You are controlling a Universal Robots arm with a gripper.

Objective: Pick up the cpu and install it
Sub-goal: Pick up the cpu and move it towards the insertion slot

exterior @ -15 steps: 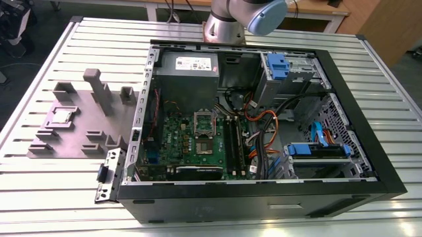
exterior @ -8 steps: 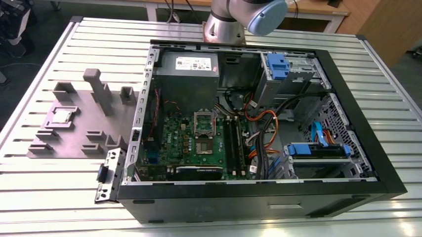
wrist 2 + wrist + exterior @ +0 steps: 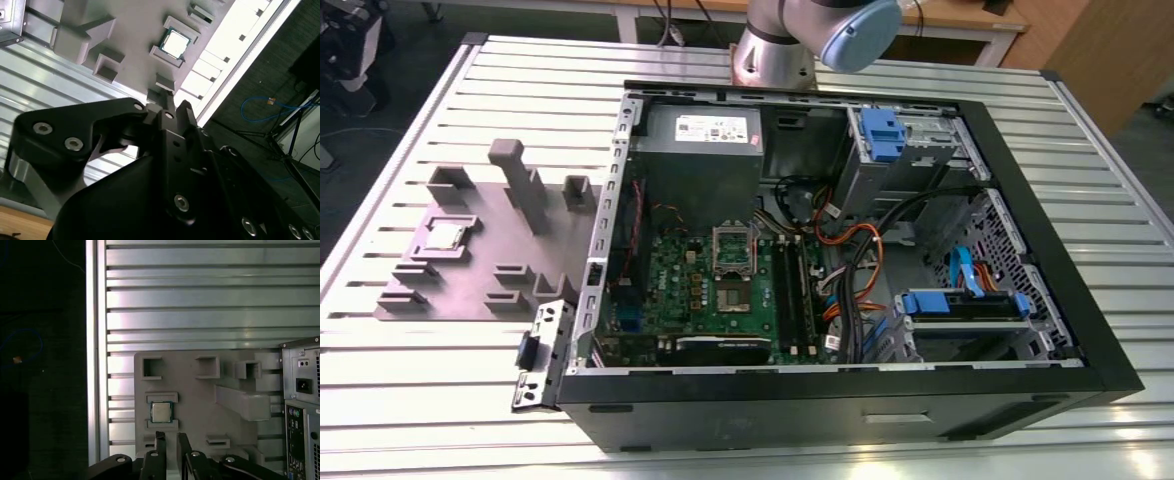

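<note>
- The gripper (image 3: 170,436) carried nothing; its two dark fingers (image 3: 160,441) stood close together with a narrow strip of daylight between them, in both wrist views (image 3: 176,104).
- It hung above the grey fixture plate (image 3: 200,410), pointing down toward it, its tips well above the cpu (image 3: 161,412) and apart from it, with no contact.
- The cpu lay flat in its nest on that plate, silvery top up, held between two low grey blocks; the exterior view put it on the plate's far left side (image 3: 447,235).
- The plate rested on the ribbed metal table (image 3: 427,400), just beside the open computer case (image 3: 854,410).
- Inside the case, the socket (image 3: 734,250) on the green motherboard (image 3: 707,290) looked unfilled, well apart from the cpu.
- By my judgement the task was at its very start: neither the pick nor the install was done, and the gripper was merely lined up well above the chip.
- The arm (image 3: 787,40) rose from its base at the table's far edge, behind the case.
</note>
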